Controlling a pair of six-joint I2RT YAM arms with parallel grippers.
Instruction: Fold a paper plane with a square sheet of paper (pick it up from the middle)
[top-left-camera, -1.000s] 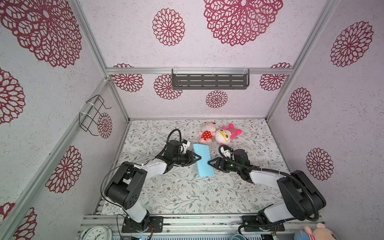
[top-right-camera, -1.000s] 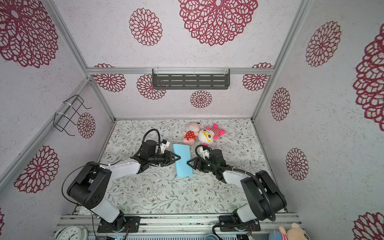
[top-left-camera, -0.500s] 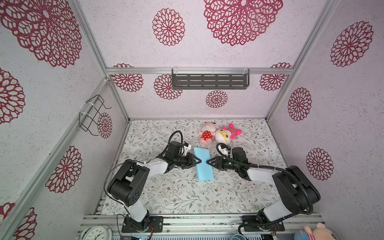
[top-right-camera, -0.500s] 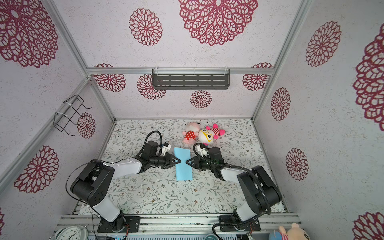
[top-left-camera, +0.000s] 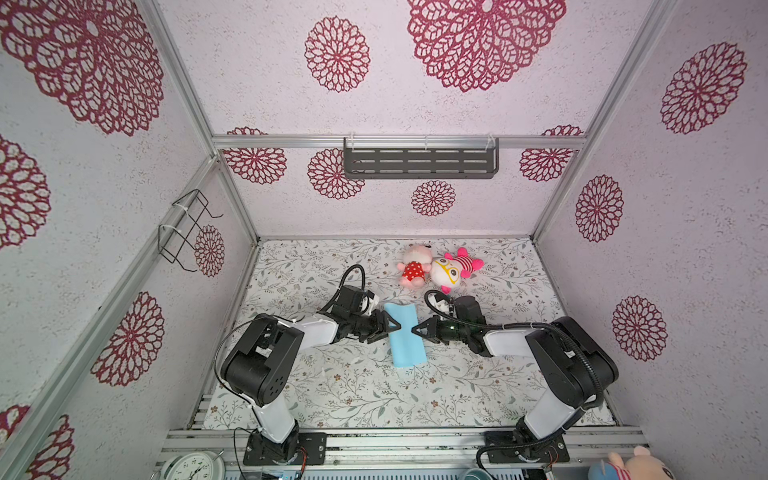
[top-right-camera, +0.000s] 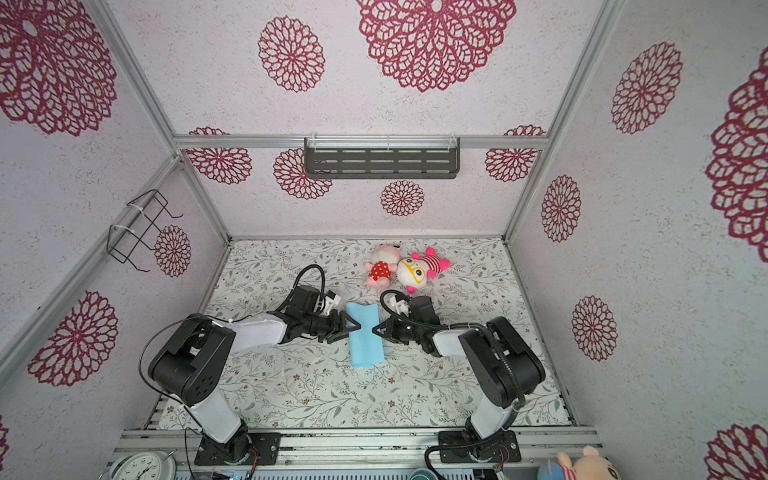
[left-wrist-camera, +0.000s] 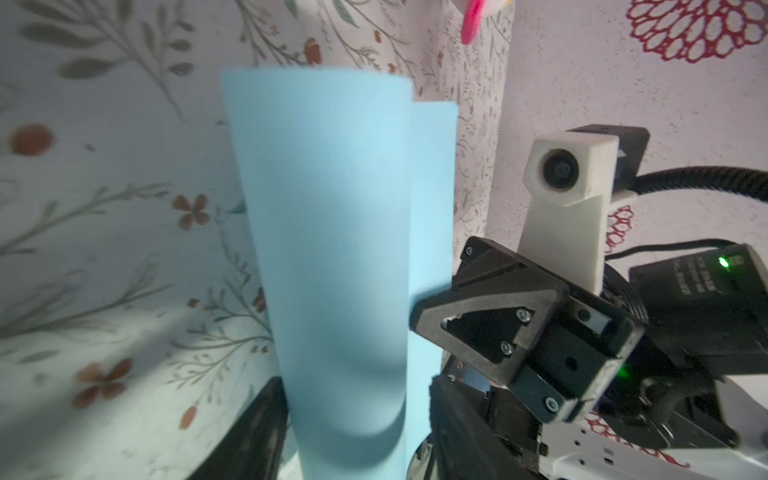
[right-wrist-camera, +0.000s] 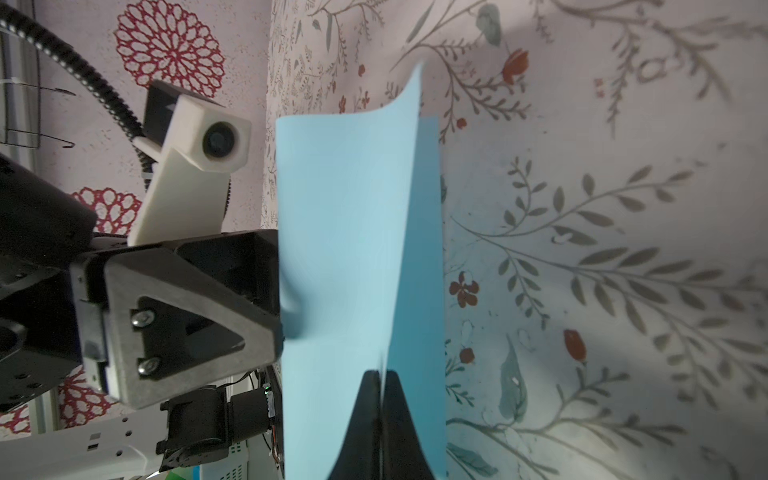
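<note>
Light-blue paper, the square sheet of paper (top-left-camera: 405, 336), is seen at the centre of the frame in both top views. It is doubled over into a loose arch on the bench (top-left-camera: 332, 395), between the two arms and just below the pink plush toys (top-left-camera: 432, 270). The right gripper (top-left-camera: 415, 330) is clenched on the upper flap's free edge. The left gripper (top-left-camera: 390, 326) is set at the opposite, rounded side with its fingers (left-wrist-camera: 257, 428) parted and released, grasping nothing.

The step in hand is judged to be the first half fold. To do it well, the pinched edge should be drawn level with the lower edge before anything is pressed, since the layers lie offset. The flap should then be lowered flat, and the bend flattened from its middle outward so that a straight crease is made. A light touch is advised, as thin paper is easily dented.

Only the layout is given by the top views. In the right wrist view the right fingers (right-wrist-camera: 365, 415) are shown shut tight on the flap's edge. A curled corner is seen at the upper centre, and a dent where a left fingertip (right-wrist-camera: 266, 332) touches the paper. In the left wrist view the bend is shown between the parted fingers. Whether the lower layer is also pinched cannot be told.
</note>
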